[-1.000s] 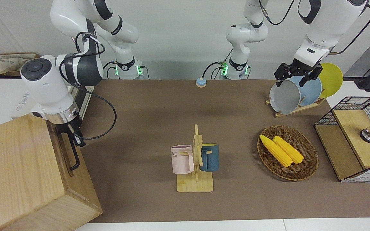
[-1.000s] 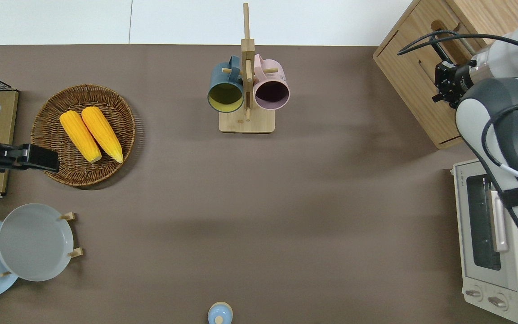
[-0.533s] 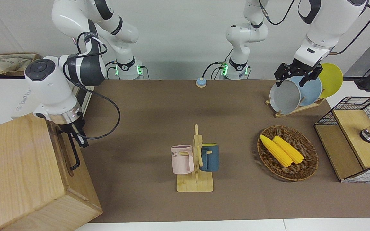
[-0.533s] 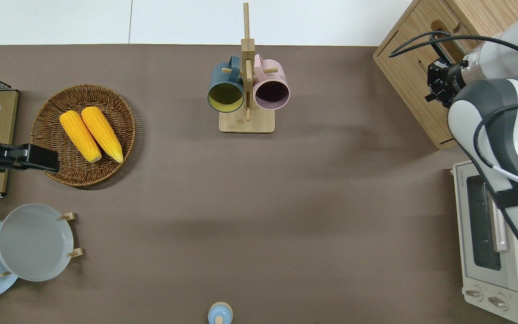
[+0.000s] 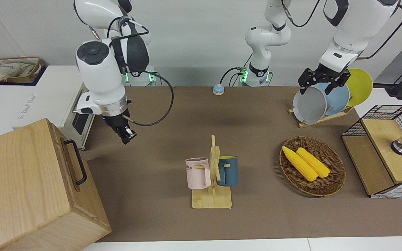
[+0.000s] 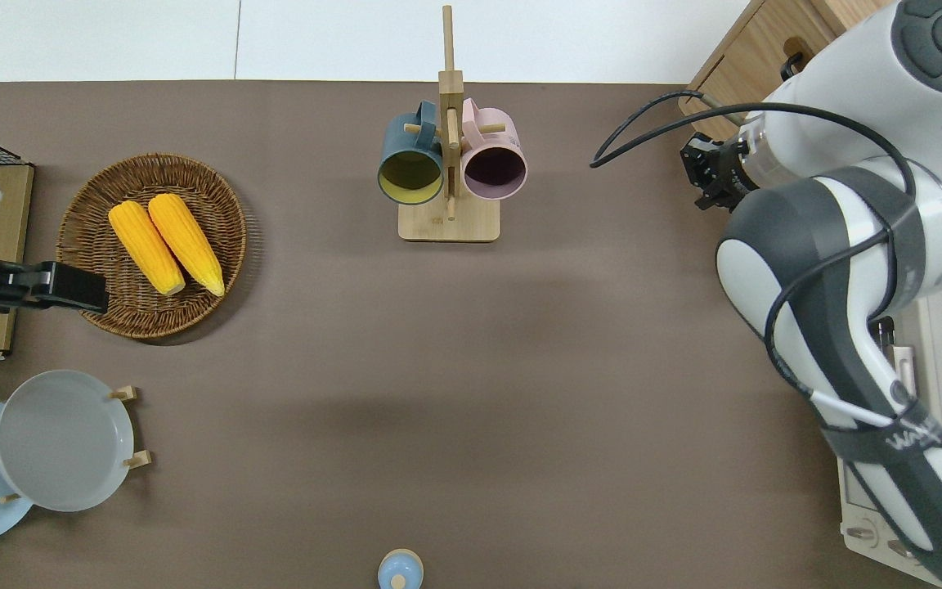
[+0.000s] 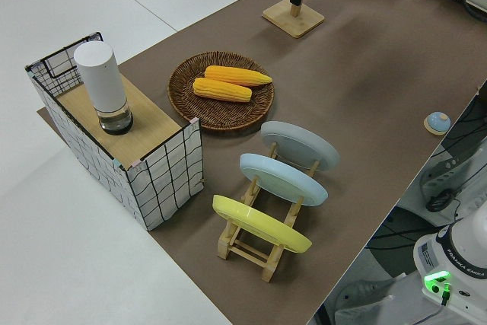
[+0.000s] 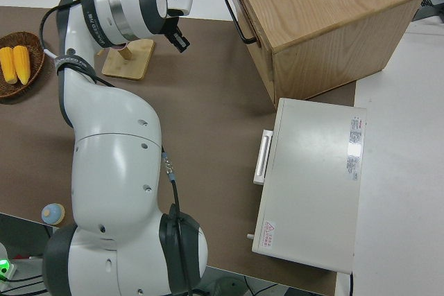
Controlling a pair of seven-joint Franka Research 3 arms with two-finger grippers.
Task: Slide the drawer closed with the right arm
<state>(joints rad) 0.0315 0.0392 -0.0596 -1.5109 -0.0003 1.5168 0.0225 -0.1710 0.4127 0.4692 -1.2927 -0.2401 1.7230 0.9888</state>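
the cabinet (image 5: 30, 188) is seen at the right arm's end of the table, with the drawer (image 5: 69, 164) pushed in flush with its front face, which is turned toward the middle of the table. the drawer's long axis is laid level along that face, running from the side nearer the robots to the side farther from them, and the black bar handle (image 5: 77, 161) is set parallel to it, standing proud of the wood. nearer the robots, just beside the cabinet, the white oven (image 8: 309, 185) is placed. the right gripper (image 5: 126, 134) is held in the air over bare mat beside the cabinet, apart from the handle, nothing being held; whether its fingers are parted cannot be told. a blue light is shown at the wrist of the right arm (image 5: 99, 75).

toward the middle, a wooden mug stand (image 5: 213, 181) is set with a pink mug (image 5: 198, 173) and a blue mug (image 5: 227, 170) hung on it. a small blue bell (image 5: 218, 89) is placed near the robots' bases. further along, a wicker basket (image 5: 330, 184) with two corn cobs (image 5: 305, 162), a plate rack (image 5: 330, 97) and a wire-mesh box (image 5: 386, 150) are found. the left arm is parked, its gripper (image 5: 321, 83) being seen spread open.

the table is covered by a brown mat (image 5: 257, 132) edged with white tabletop, with a pale wall (image 5: 201, 31) at the robots' backs.
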